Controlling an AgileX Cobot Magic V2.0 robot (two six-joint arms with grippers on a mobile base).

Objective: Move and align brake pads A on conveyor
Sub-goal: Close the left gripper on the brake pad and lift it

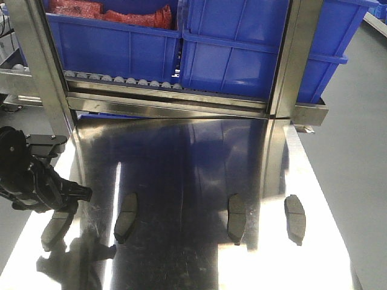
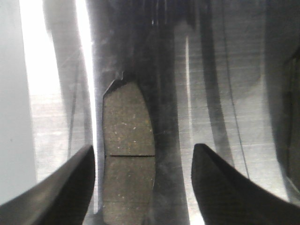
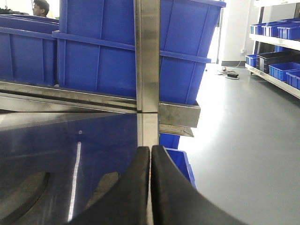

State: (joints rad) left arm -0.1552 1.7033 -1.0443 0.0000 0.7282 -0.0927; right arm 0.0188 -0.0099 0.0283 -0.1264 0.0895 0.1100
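Hovering over the leftmost brake pad (image 1: 55, 228), the left gripper (image 1: 68, 199) had its fingers spread wide and gripped nothing. In the left wrist view, that pad (image 2: 127, 136) lay flat on the steel table (image 2: 220, 93) between the two fingers, its long axis running the way the fingers pointed, so that closing would pinch it across its short width. It was off centre. Its edge sat just beside the left-hand finger (image 2: 70, 187), with a clear gap of bare steel before the right-hand finger (image 2: 225, 187). A small sideways shift toward the pad looked needed before any squeeze. Whether the fingertips touched the table could not be told.

Further right on the table (image 1: 181, 169) lay the second pad (image 1: 126, 217), the third pad (image 1: 236, 217) and the fourth pad (image 1: 295, 219). All three pointed roughly away from the robot, toward the roller rack (image 1: 169, 99) and its blue bins (image 1: 242, 54).

The right gripper (image 3: 150, 154) was pressed fully closed on nothing and faced the rack, so the left arm was the nearer one. The conveyor appeared in the front-facing view, under the blue bins.
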